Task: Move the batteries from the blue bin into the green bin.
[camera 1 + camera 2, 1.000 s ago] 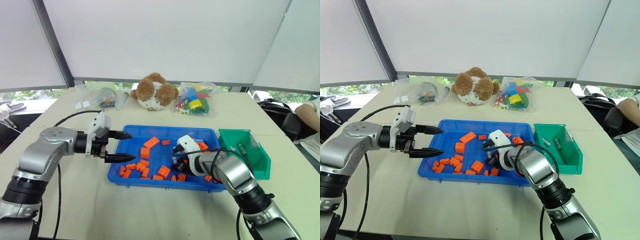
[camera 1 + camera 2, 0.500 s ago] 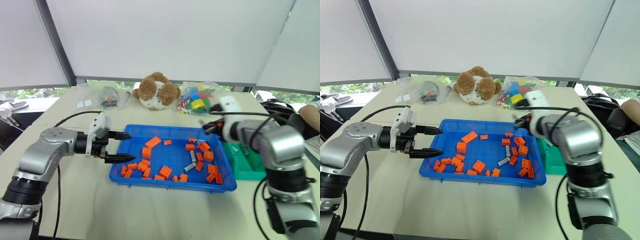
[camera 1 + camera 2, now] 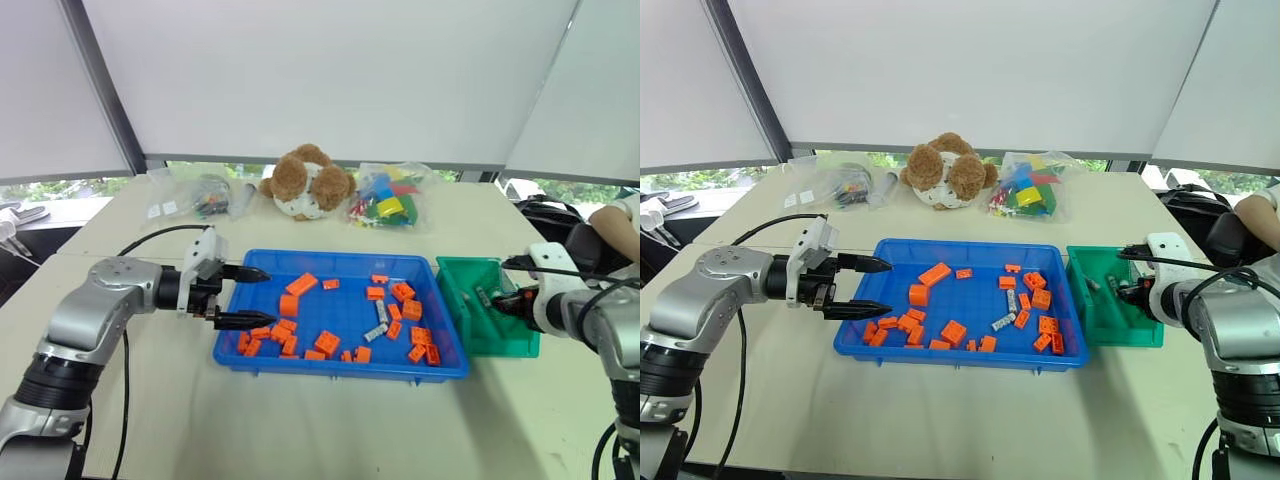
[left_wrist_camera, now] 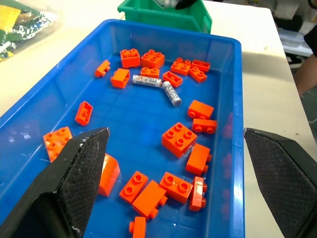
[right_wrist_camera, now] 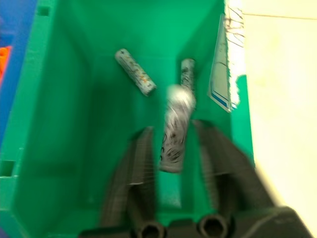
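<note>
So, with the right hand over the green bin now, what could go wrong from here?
The battery sits between the parted fingers of the right hand over the green bin; it may bounce out or hit the two batteries already inside. The two batteries left in the blue bin lie close among orange blocks, so a block might be picked by mistake.

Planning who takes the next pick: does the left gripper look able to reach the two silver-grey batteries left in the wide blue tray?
Probably yes. The left gripper hangs open over the blue tray, and only low orange blocks lie between it and the two silver-grey batteries; nothing stands in its way.
</note>
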Available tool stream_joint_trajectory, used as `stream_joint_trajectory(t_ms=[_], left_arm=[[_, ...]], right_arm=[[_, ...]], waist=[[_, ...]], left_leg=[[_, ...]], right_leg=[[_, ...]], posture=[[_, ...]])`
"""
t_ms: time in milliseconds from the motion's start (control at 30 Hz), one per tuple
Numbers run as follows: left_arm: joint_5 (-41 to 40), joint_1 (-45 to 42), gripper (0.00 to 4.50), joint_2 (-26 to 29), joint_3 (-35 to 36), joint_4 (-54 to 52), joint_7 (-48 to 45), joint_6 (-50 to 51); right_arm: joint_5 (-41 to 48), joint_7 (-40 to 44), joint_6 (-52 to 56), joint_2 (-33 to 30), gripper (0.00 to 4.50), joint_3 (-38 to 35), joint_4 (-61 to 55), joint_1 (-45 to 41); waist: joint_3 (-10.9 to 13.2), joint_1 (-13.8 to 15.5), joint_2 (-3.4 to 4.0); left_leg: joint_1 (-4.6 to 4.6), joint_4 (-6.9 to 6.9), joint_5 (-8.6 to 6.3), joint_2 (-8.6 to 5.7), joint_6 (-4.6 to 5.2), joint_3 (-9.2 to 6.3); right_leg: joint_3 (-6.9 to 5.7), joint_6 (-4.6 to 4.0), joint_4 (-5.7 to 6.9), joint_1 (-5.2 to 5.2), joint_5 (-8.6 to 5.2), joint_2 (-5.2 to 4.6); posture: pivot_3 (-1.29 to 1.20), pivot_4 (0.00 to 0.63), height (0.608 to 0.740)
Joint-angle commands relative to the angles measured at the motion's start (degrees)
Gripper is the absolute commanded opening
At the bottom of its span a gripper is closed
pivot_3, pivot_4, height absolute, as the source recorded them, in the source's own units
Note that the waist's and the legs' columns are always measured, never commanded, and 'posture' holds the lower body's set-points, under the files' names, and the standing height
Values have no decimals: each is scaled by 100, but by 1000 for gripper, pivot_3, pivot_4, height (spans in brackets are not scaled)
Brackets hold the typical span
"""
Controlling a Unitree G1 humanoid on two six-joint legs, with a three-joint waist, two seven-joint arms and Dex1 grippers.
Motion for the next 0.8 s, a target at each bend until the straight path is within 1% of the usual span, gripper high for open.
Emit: stream_joint_trajectory(t_ms=[33, 67, 100, 167, 300, 367, 433, 500, 600, 700, 800], left_arm=[[13, -105, 4500, 17, 40, -26, -28, -77], [13, -106, 4500, 16, 38, -26, -28, -78], [14, -111, 4500, 13, 32, -26, -27, -76], [14, -115, 4500, 11, 26, -28, -28, -73], [36, -172, 4500, -21, -4, 22, -43, -81], [64, -225, 4500, -54, -29, 79, -66, -105], [90, -273, 4500, -79, -53, 135, -96, -136], [112, -329, 4500, -107, -74, 191, -125, -158], [143, -389, 4500, -136, -91, 247, -157, -174], [152, -439, 4500, -130, -97, 277, -184, -184], [155, -426, 4500, -99, -79, 237, -193, -180]], right_arm=[[136, 162, -164, -262, 3447, -109, -151, -74], [173, 208, -173, -306, 4014, -97, -169, -92], [215, 292, -203, -391, 4455, -60, -203, -110], [362, 673, -527, -672, 4455, 86, -412, -164], [767, 1848, -1510, -1205, 4455, 516, -841, -239], [703, 2474, -2288, -1430, 4455, 933, -821, -246], [448, 3051, -3229, -1554, 4455, 1431, -669, -326], [227, 3551, -3938, -1461, 4455, 1933, -303, -623], [-213, 4000, -4746, -1214, 4455, 2556, 413, -1113], [-945, 4469, -5935, -777, 4455, 3322, 1438, -1750], [-1171, 5110, -6459, -332, 4455, 3727, 2248, -2255]], waist=[[0, 8, 0], [0, 20, 0], [0, 27, 0], [0, 29, 0], [1, 12, 2], [1, 7, 2], [1, 9, 2], [1, 9, 2], [2, 20, 2], [2, 7, 2], [3, 2, 3]], left_leg=[[0, 0, 0, 0, 0, 1], [0, 1, 0, 0, 0, 1], [0, 2, -1, 0, 1, 0], [0, 3, -1, -1, 1, 1], [0, 1, -4, 0, 7, -2], [0, 0, -5, 0, 8, -5], [0, 1, -5, 0, 8, -5], [0, 3, -5, 0, 8, -5], [0, 6, -4, 0, 9, -2], [0, 8, -4, 0, 7, 0], [0, 5, 2, 0, -2, 1]], right_leg=[[0, 0, 0, 0, 0, 0], [0, 0, 0, 0, 0, -1], [0, 0, 0, 1, 0, -1], [0, 0, 0, 2, 0, -2], [-1, 0, 0, 0, 0, 1], [-1, 0, -1, 1, 0, 2], [-2, 0, -1, 2, 0, 1], [-2, 0, -1, 2, 0, 1], [-1, 0, -1, 2, 0, 0], [-1, 0, 0, 0, 0, 1], [-2, 0, 2, -3, 0, 1]], posture=[[0, 150, 727], [0, 150, 727], [0, 150, 727], [0, 150, 727], [0, 150, 727], [0, 150, 727], [0, 150, 727], [0, 150, 727], [0, 150, 727], [0, 150, 727], [0, 150, 727]])
